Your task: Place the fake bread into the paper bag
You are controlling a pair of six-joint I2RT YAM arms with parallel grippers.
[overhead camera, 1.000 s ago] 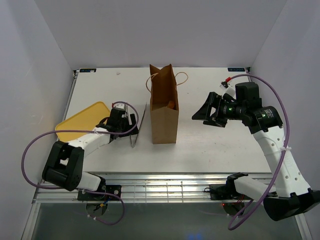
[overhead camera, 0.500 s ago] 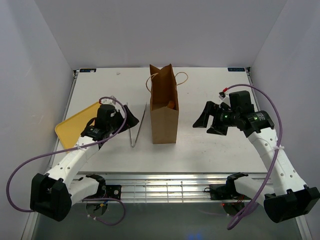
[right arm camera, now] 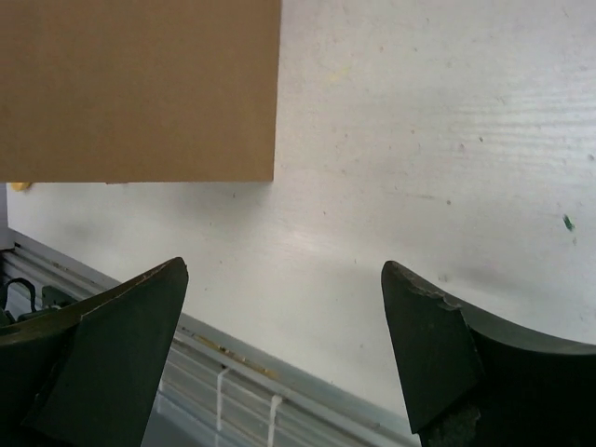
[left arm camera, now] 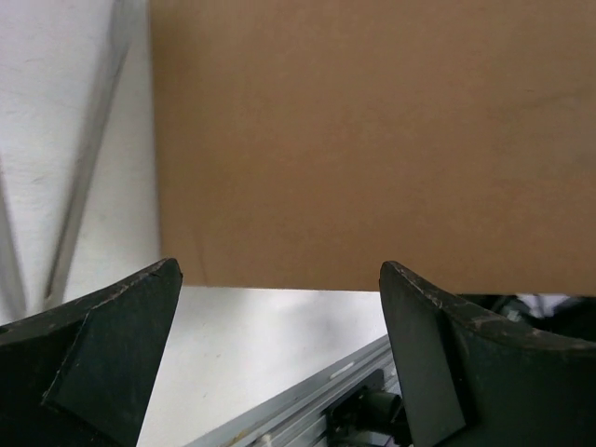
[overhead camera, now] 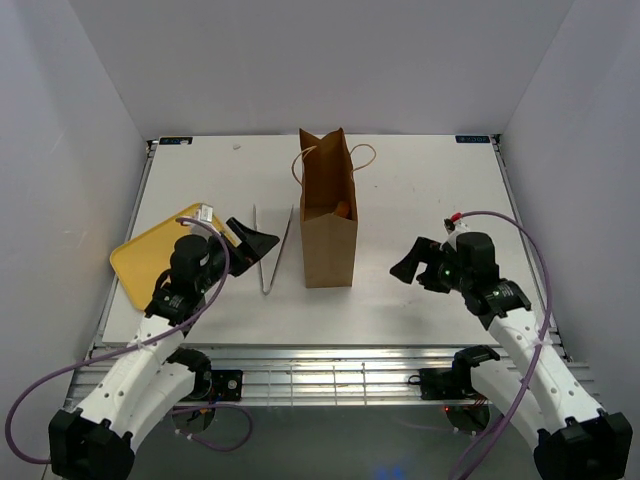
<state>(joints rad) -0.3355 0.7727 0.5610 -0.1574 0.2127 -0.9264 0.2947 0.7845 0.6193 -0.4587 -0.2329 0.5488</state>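
The tall brown paper bag (overhead camera: 328,235) stands open in the middle of the table, its handles at the top. An orange-brown piece of fake bread (overhead camera: 343,209) shows inside its mouth; no other bread is in view. My left gripper (overhead camera: 256,243) is open and empty, left of the bag and apart from it. In the left wrist view (left arm camera: 279,279) the bag's side (left arm camera: 372,140) fills the top. My right gripper (overhead camera: 407,266) is open and empty, right of the bag. In the right wrist view (right arm camera: 284,279) the bag's lower corner (right arm camera: 140,88) is at top left.
A flat yellow tray (overhead camera: 143,258) lies at the left under my left arm. Metal tongs (overhead camera: 270,250) lie between my left gripper and the bag. The table's front rail (right arm camera: 233,363) runs just below both grippers.
The left arm has risen. The left gripper moved away from the tongs, and the right gripper came down and nearer. Both stayed open.
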